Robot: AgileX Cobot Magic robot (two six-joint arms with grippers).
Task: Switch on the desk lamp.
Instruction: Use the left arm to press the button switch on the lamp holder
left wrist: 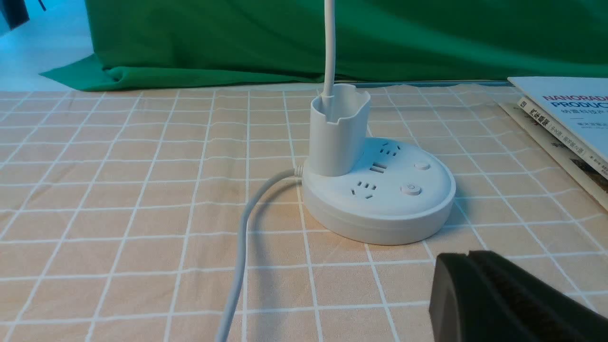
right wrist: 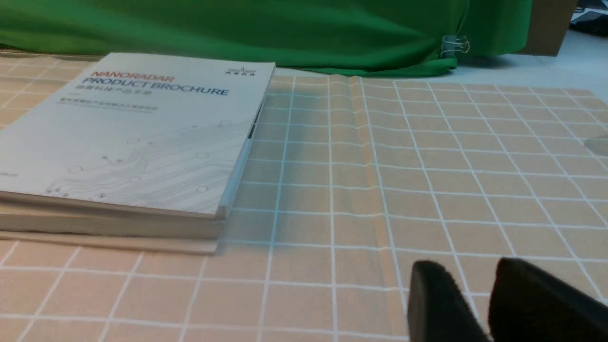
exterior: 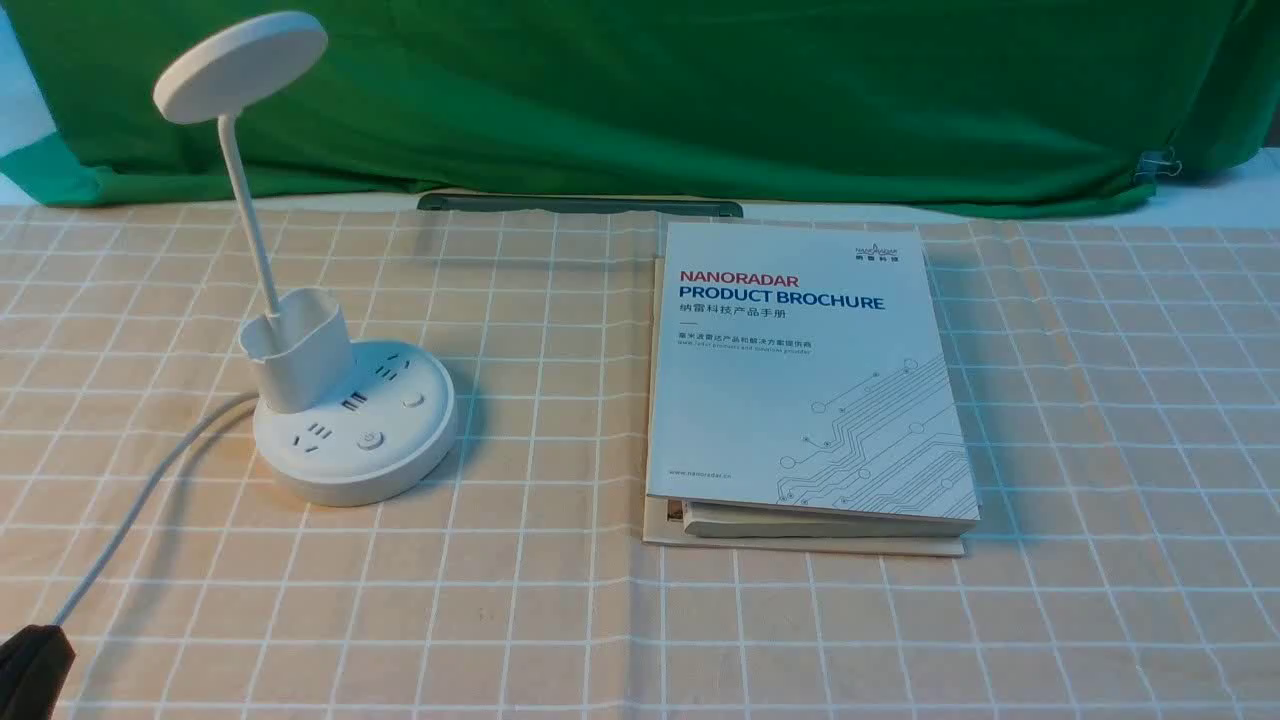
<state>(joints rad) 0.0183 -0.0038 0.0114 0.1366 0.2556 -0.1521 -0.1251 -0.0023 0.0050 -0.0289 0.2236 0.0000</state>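
With the left fingers point(left wrist: 468, 256) closed and the right fingers point(right wrist: 456, 275) slightly parted, both empty, misaligned descent toward the desk lamp point(left wrist: 380, 204), standing on the tabletop point(exterior: 540, 620) left of the brochure point(exterior: 810, 380), may press the wrong button.

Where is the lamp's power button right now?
In the front view, the power button is toward the left, on the lamp's round base, between a socket and another button.

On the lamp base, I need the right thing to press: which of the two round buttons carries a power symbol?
The button nearer the robot; the other button, farther back, shows no symbol.
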